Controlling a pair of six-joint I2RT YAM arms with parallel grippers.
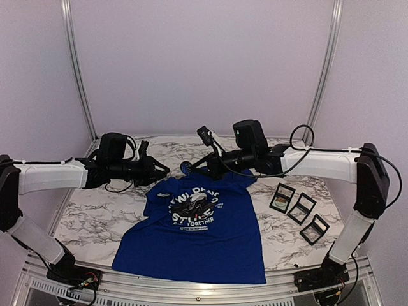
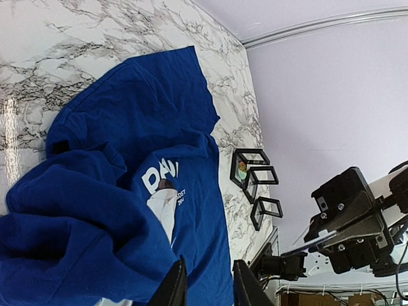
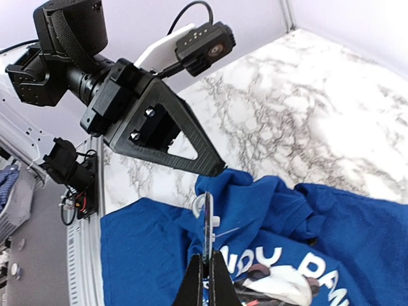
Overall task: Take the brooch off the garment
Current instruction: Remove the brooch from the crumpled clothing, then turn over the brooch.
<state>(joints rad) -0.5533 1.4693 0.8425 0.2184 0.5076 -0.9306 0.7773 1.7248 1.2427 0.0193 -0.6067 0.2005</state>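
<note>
The garment (image 1: 194, 239), a royal-blue T-shirt with a panda print, lies on the marble table (image 1: 95, 217) with its collar end bunched up (image 3: 268, 204). My right gripper (image 3: 207, 258) is shut on the brooch (image 3: 207, 213), a thin disc seen edge-on with a white clasp. In the top view the brooch (image 1: 185, 167) hangs just past the shirt's far edge. Whether its pin touches the cloth I cannot tell. My left gripper (image 2: 207, 287) hovers over the shirt (image 2: 127, 210), open, with nothing between its fingers. It is close to the left of the brooch (image 1: 162, 171).
Three black-framed display boxes (image 1: 282, 196) (image 1: 301, 208) (image 1: 314, 229) stand in a row on the table to the right of the shirt, also seen in the left wrist view (image 2: 255, 178). A metal rail (image 1: 191, 287) runs along the near edge.
</note>
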